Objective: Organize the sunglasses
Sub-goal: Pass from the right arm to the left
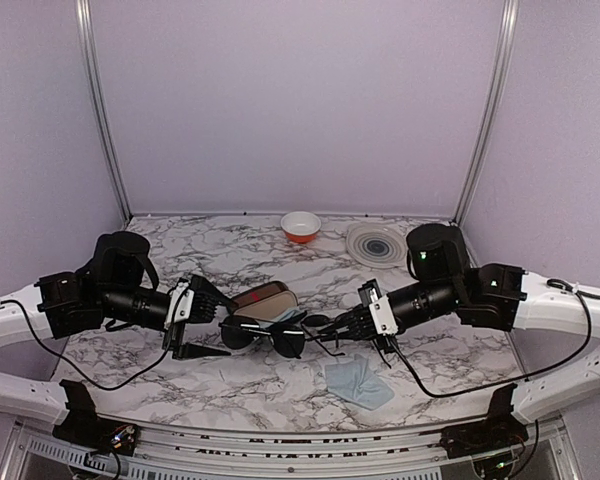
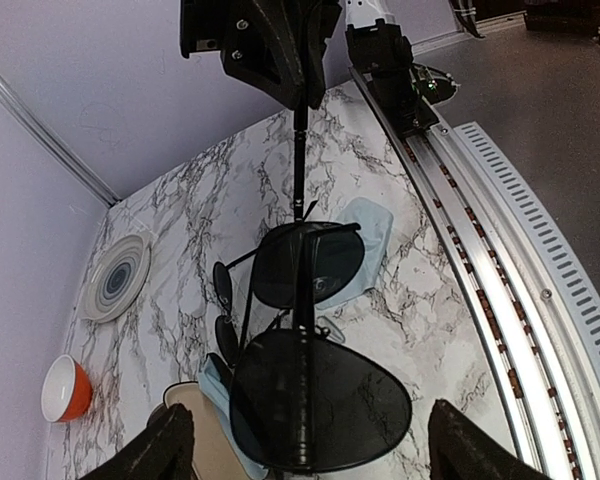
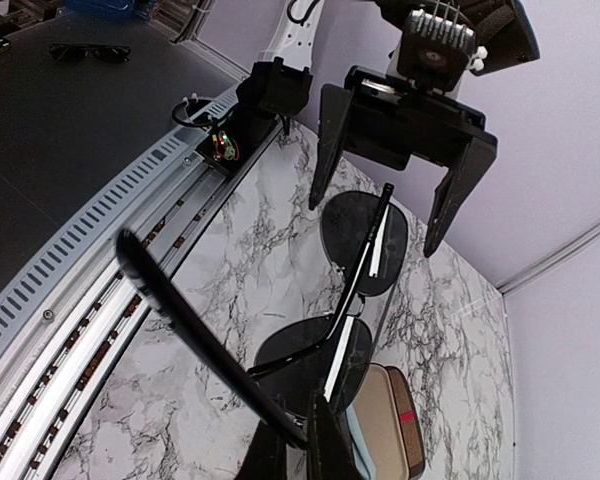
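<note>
The sunglasses (image 1: 270, 338) have a thin black wire frame and dark lenses, and hang above the table between both grippers. My right gripper (image 1: 327, 330) is shut on their right end by the hinge, seen in the right wrist view (image 3: 315, 450). One temple arm (image 3: 180, 300) sticks out unfolded. My left gripper (image 1: 228, 328) is open, its fingers (image 2: 170, 445) straddling the left lens (image 2: 320, 400) without closing on it. The brown plaid case (image 1: 265, 297) lies open just behind, beige inside, with a light blue cloth (image 1: 285, 317) in it.
A second light blue cloth (image 1: 358, 383) lies near the front edge. An orange bowl (image 1: 300, 226) and a grey ringed plate (image 1: 375, 243) stand at the back. Two small dark oval lenses (image 2: 223, 300) lie beside the case. Aluminium rails (image 2: 500, 260) run along the near edge.
</note>
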Available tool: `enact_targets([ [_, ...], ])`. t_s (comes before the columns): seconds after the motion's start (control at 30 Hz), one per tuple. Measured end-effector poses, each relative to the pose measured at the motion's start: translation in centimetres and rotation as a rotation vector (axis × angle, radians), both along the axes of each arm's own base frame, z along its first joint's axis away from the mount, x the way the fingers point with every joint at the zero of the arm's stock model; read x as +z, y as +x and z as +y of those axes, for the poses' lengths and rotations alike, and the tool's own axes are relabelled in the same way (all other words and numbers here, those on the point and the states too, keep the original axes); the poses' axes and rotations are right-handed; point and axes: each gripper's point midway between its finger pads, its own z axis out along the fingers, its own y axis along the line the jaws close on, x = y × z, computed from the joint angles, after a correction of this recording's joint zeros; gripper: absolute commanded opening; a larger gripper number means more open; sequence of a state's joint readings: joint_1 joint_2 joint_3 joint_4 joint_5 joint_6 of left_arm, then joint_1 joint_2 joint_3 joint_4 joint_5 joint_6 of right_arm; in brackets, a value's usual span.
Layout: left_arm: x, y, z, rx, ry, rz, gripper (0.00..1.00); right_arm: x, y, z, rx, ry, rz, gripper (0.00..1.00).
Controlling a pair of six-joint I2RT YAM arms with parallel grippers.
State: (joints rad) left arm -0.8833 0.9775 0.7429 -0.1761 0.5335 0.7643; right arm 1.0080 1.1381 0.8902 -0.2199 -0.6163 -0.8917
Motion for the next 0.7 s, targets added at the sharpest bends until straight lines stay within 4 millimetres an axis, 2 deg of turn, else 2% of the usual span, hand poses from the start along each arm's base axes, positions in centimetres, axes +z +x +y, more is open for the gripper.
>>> enact_targets([
  [0.3,0.47,0.08,-0.29,0.004,-0.024,0.013,0.66,-0.29,0.1,0.72,0.011,-0.007,0.002,0.0],
  [0.7,0.08,0.28,-0.53,0.019,-0.019,0.052,0.62,-0.21,0.08,0.86,0.019,-0.001,-0.018,0.0],
])
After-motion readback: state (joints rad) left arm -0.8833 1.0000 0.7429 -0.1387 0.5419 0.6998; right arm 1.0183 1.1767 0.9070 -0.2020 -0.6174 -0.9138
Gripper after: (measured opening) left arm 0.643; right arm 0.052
